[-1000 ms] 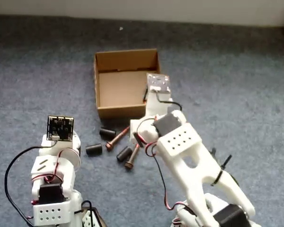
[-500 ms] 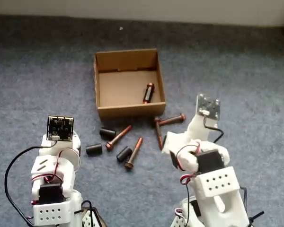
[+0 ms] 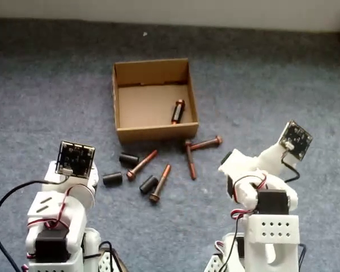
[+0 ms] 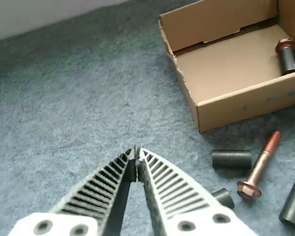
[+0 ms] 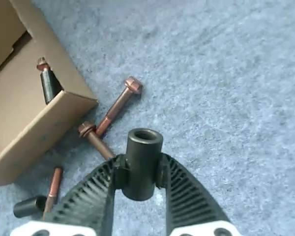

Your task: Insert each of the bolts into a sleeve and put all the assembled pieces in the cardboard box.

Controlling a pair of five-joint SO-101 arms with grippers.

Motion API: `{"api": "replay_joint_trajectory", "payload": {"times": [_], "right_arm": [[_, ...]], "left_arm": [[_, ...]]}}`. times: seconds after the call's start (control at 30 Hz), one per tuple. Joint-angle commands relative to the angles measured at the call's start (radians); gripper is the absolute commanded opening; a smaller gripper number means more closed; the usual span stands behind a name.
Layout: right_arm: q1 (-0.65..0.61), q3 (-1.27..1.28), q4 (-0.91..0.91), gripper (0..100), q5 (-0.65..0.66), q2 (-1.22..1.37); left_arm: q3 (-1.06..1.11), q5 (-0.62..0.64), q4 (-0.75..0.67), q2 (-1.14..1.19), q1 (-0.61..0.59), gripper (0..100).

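Backing away from the cardboard box (image 3: 153, 134), right gripper (image 5: 138, 165) clasps a smooth black tubular sleeve (image 5: 142, 152); left gripper (image 4: 136, 155) sits clenched.

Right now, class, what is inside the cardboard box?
Inside the cardboard box lies one assembled piece: a copper bolt pushed into a dark sleeve, near one side wall. The sleeve covers the middle of the bolt's shank, so only its head end and tip show.

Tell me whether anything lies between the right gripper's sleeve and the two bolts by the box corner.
Nothing visible does. The right gripper holds the sleeve, and only bare carpet lies between it and the nearer bolt and the farther bolt by the cardboard box.
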Motion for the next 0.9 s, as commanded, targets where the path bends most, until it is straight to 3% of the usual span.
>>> {"api": "replay_joint_trajectory", "payload": {"times": [0.0, 0.27, 0.47, 0.67, 0.87], "right_arm": [[0.068, -0.007, -0.038, 0.5, -0.060, -0.021], [0.153, -0.005, -0.104, 0.5, -0.135, -0.018], [0.153, 0.027, -0.128, 0.5, -0.153, -0.022], [0.197, 0.117, -0.265, 0.5, -0.155, -0.022], [0.232, 0.125, -0.272, 0.5, -0.155, -0.022]], "left_arm": [[-0.085, -0.011, 0.008, -0.004, 0.048, 5], [-0.199, -0.012, 0.017, 0.120, 0.116, 4], [-0.387, -0.002, 0.015, 0.549, 0.306, 4], [-0.565, 0.141, -0.044, 0.967, 0.452, 4], [-0.713, 0.279, -0.175, 1.305, 0.541, 4]]}}
